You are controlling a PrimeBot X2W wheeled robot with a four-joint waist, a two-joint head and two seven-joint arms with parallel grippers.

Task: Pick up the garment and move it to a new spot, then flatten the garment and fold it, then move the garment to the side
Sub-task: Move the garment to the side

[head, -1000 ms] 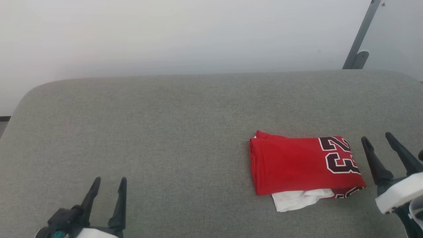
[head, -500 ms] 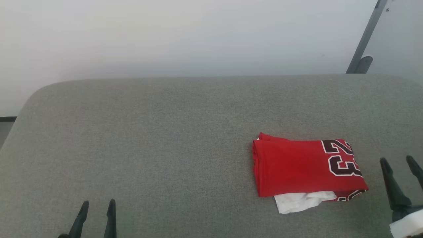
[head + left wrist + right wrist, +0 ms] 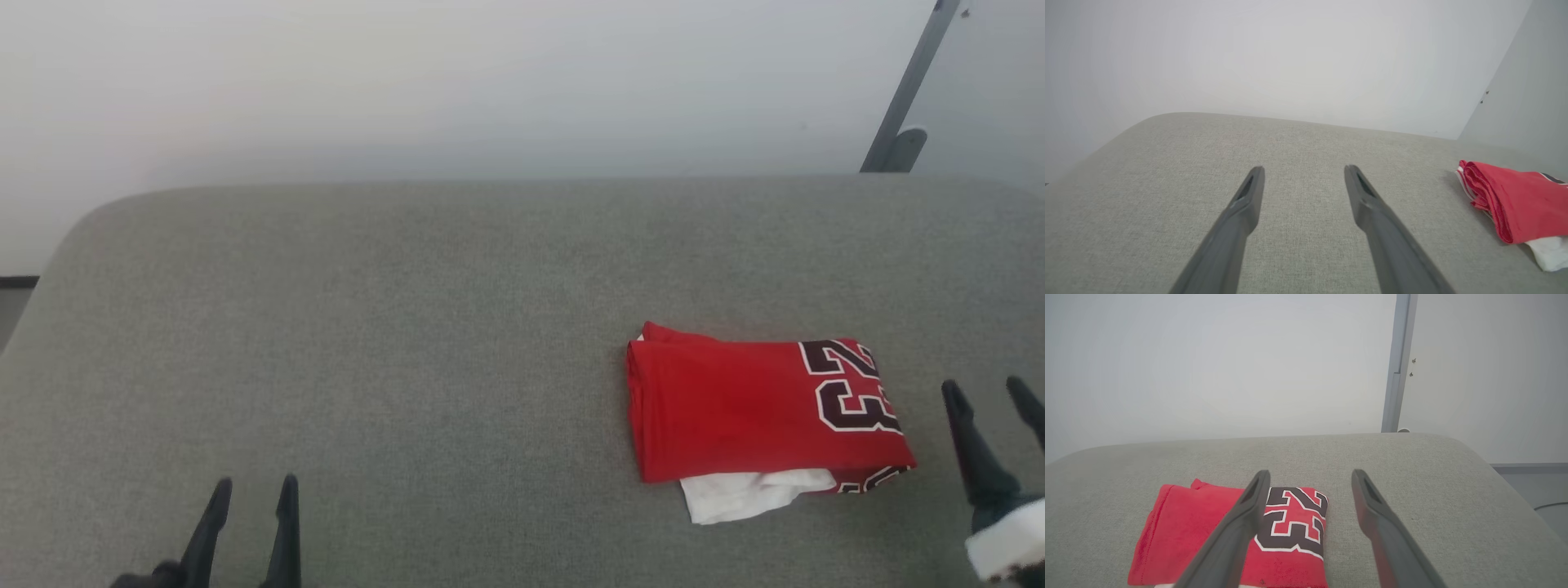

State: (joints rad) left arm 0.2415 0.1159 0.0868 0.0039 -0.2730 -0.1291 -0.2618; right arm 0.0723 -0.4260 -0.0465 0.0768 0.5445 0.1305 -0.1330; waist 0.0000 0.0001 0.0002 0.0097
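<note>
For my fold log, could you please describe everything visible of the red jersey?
The red jersey lies folded into a flat rectangle on the grey upholstered surface, right of centre. A black, white-outlined 23 marks its right end; white inner fabric pokes out under its near edge. The open right gripper stands beside it, not touching.

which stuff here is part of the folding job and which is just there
Job: folded red jersey with black number 23; left gripper, open; right gripper, open.
Just there: grey fabric surface; slanted grey metal post; white wall.
</note>
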